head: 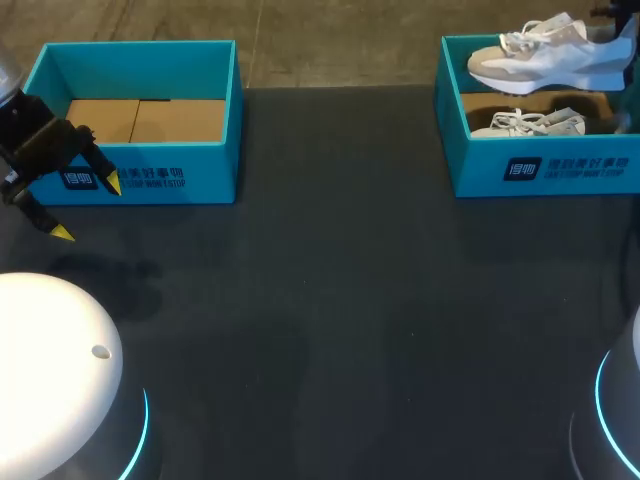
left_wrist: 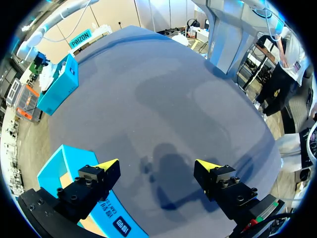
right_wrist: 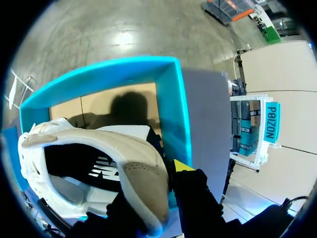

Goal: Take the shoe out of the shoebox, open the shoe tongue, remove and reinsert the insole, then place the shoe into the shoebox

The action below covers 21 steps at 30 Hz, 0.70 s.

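A white and beige shoe (head: 548, 55) hangs tilted over the right teal shoebox (head: 545, 165) at the table's far right. In the right wrist view my right gripper (right_wrist: 163, 184) is shut on the heel of this shoe (right_wrist: 99, 148), above the shoebox's rim (right_wrist: 174, 99); only one yellow tip shows. A second shoe (head: 530, 123) lies inside that box. My left gripper (head: 87, 208) stands open, with nothing between its fingers, just in front of the left teal shoebox (head: 140, 110), which holds only a cardboard floor. From the left wrist, the left gripper (left_wrist: 158, 166) hovers over bare table beside that box (left_wrist: 62, 166).
The dark table (head: 340, 300) stretches between the two boxes. The white bases of my arms (head: 55, 370) stand at its near corners.
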Tool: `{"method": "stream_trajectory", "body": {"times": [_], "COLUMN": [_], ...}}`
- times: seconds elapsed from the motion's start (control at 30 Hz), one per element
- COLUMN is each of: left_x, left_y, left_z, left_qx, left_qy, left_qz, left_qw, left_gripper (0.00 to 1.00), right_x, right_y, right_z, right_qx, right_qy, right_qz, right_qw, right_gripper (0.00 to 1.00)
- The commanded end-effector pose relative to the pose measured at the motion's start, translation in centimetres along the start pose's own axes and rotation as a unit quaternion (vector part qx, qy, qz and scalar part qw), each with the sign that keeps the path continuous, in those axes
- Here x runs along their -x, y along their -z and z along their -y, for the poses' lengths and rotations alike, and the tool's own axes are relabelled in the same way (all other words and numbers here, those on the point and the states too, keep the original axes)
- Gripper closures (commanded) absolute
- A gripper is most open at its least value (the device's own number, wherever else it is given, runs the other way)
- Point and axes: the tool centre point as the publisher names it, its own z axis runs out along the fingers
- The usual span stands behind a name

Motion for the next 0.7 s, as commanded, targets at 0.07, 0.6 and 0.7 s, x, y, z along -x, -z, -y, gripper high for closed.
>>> {"method": "stream_trajectory", "body": {"times": [0.07,0.6,0.7], "left_x": [-0.1,-0.1,-0.1], "left_y": [0.0,0.0,0.0], "left_z": [0.1,0.1,0.1], "left_qx": [0.002,0.002,0.002], "left_qy": [0.0,0.0,0.0], "left_qz": [-0.001,-0.001,-0.001], "left_qw": [1.0,1.0,1.0], "left_gripper": [0.0,0.0,0.0], "right_x": [0.2,-0.2,-0.2], "right_y": [-0.2,-0.7,-1.3], "right_z": [-0.8,-1.1,-1.4], "right_qx": [0.009,0.022,0.029], "right_qy": [0.008,-0.003,-0.017], "right_qz": [0.002,0.014,0.015], "right_qw": [1.0,1.0,0.999], "right_gripper": [1.0,1.0,1.0]}}
